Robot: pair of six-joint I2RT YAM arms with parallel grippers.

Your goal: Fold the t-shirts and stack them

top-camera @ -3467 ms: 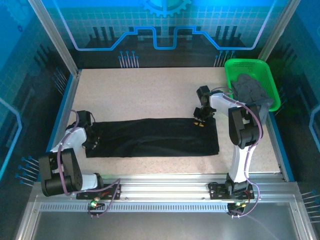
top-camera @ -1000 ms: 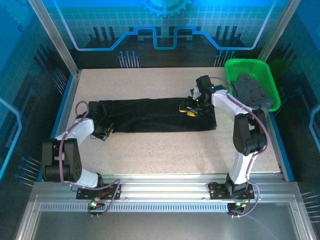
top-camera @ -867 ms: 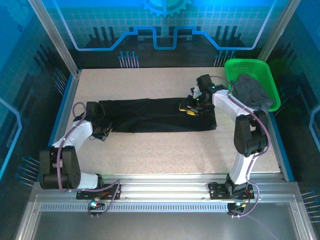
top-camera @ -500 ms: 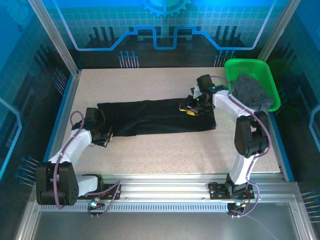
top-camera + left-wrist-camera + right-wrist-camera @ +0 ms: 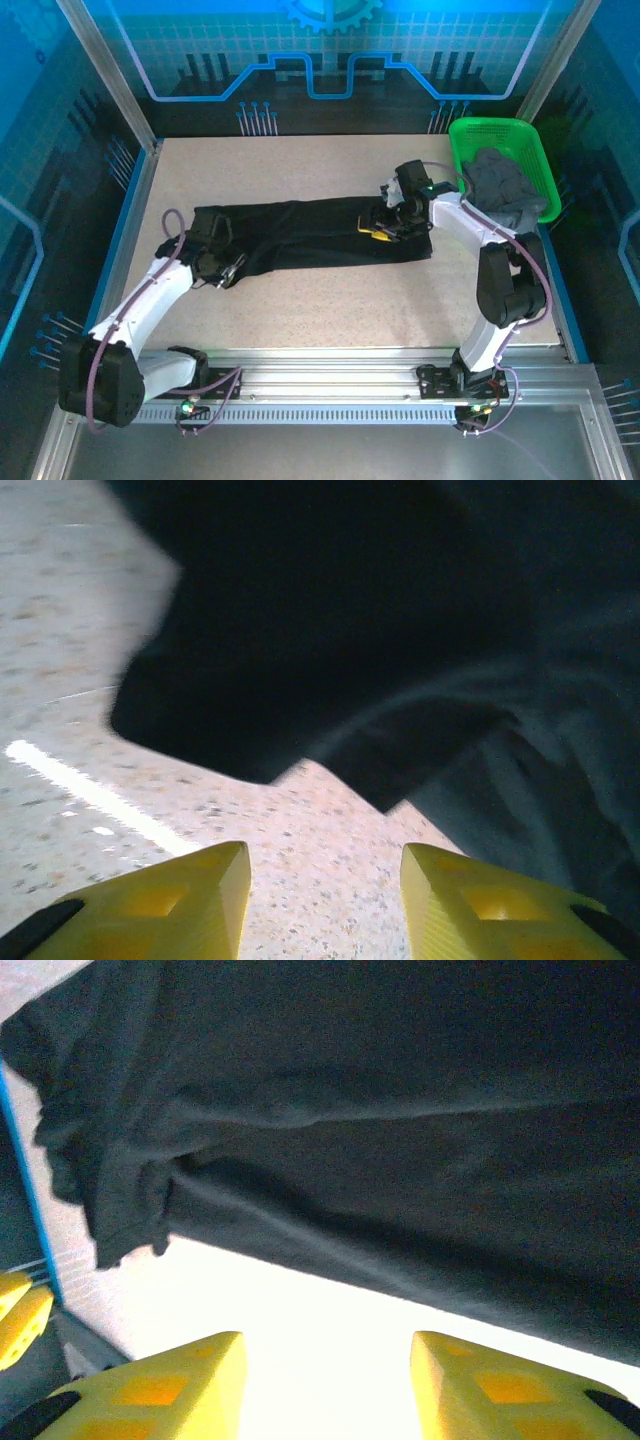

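The black t-shirt (image 5: 310,232) lies as a long folded strip across the middle of the table. My left gripper (image 5: 233,272) is at the strip's near left corner. In the left wrist view the left gripper (image 5: 325,900) is open over bare table, with the black t-shirt (image 5: 380,630) just ahead of its fingertips. My right gripper (image 5: 383,228) hovers at the strip's right part. In the right wrist view the right gripper (image 5: 328,1385) is open with nothing between its fingers, and the black t-shirt (image 5: 400,1110) lies beyond them. The grey t-shirt (image 5: 505,185) sits crumpled in the basket.
A green mesh basket (image 5: 490,126) stands at the table's back right corner, close behind the right arm. Speckled table (image 5: 330,310) spreads in front of and behind the strip. Blue rails (image 5: 125,215) edge the table's sides.
My left gripper has opened and let go of the black t-shirt's left end, and the left arm has swung right and forward. The right gripper has opened wider and risen.
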